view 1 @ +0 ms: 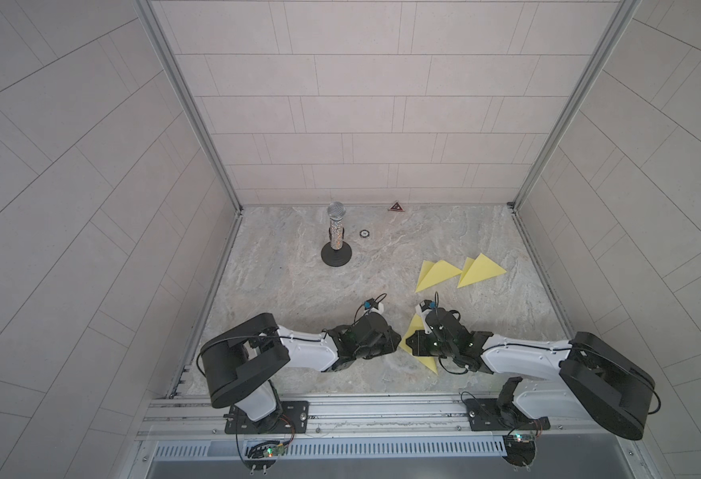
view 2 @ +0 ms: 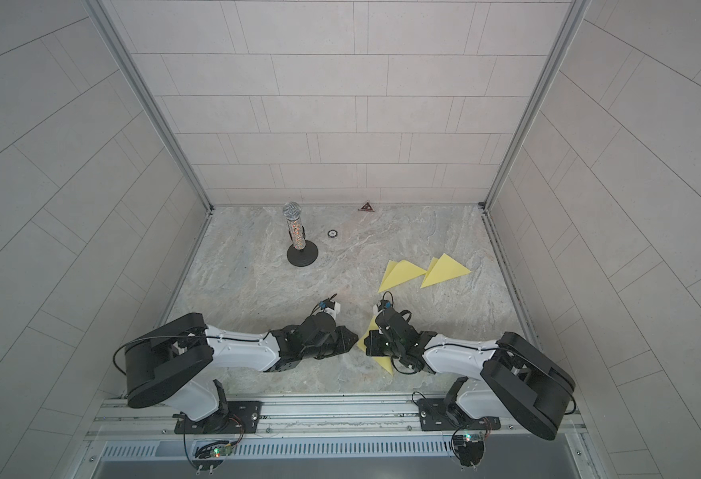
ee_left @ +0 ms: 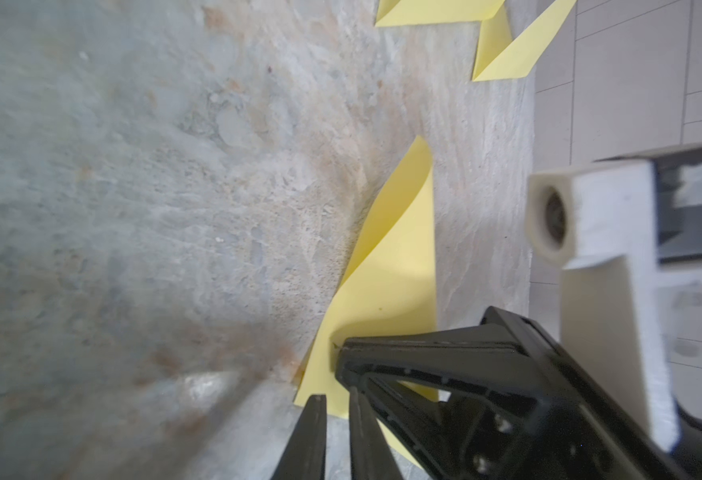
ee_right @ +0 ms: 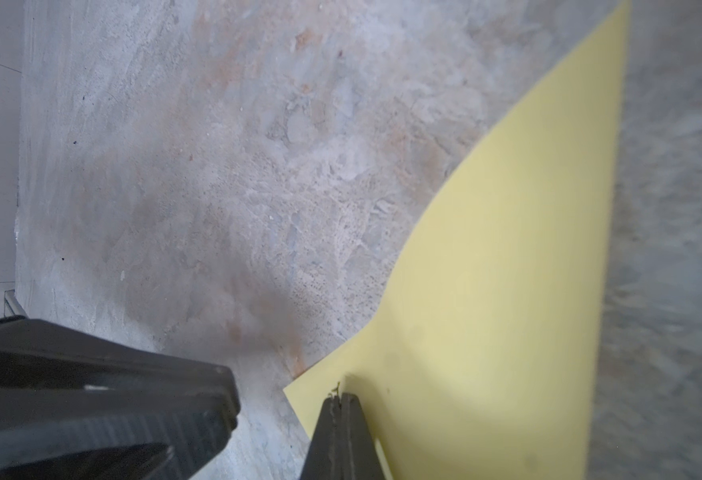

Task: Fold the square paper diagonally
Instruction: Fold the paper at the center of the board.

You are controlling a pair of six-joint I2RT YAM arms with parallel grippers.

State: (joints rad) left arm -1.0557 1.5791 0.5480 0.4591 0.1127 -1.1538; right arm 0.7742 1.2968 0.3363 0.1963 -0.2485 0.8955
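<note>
The yellow square paper [view 1: 414,329] lies near the table's front middle, folded over on itself, and my right arm hides much of it. In the left wrist view the paper [ee_left: 399,270] has its upper flap bowing up off the lower layer. My right gripper [ee_right: 341,397] is shut, its tip resting on the paper [ee_right: 507,270] close to a corner; it also shows as the right gripper [ee_left: 341,353] in the left wrist view. My left gripper [ee_left: 336,395] stands just beside that corner with a narrow gap between its fingers and nothing in it. In both top views the two tips nearly meet.
Two folded yellow triangles [view 1: 440,273] [view 1: 481,269] lie further back on the right. A microphone on a black round stand [view 1: 335,236] is upright at the back left, with a small round disc [view 1: 364,233] beside it. A dark red triangle [view 1: 395,206] sits against the back wall.
</note>
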